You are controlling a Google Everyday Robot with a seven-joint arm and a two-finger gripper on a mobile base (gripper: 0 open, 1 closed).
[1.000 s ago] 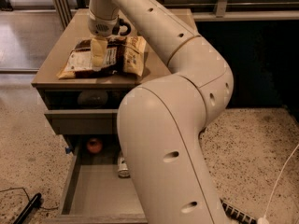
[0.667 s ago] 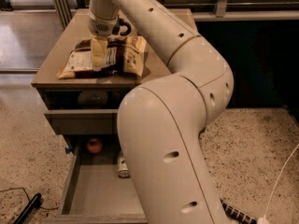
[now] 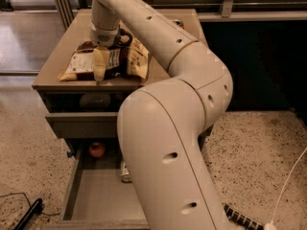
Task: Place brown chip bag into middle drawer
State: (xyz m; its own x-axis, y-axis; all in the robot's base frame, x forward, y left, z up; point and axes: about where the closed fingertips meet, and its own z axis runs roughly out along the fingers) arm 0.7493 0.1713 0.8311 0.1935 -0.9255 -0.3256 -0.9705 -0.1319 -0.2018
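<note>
- Camera view is mostly filled by the robot arm (image 3: 163, 147), which rises from the lower front and reaches over the cabinet (image 3: 76, 32).
- Low in the cabinet, the middle drawer (image 3: 103, 198) stands pulled out. A round fruit (image 3: 97, 149) and a can (image 3: 125, 171) sit at its back, and its grey floor shows in front of them.
- On the cabinet top, near the front edge, lies the brown chip bag (image 3: 79, 63). It is dark brown and crinkly, with cream-tan ends and a white printed label.
- We judge the bag to be light, soft and puffy, with brittle contents and slippery foil. A gentle hold across the middle, or on a flat sealed end, seems best to us.
- The gripper (image 3: 100, 71) is down over the middle of the bag. We cannot tell whether it is spread or pinching the bag.
</note>
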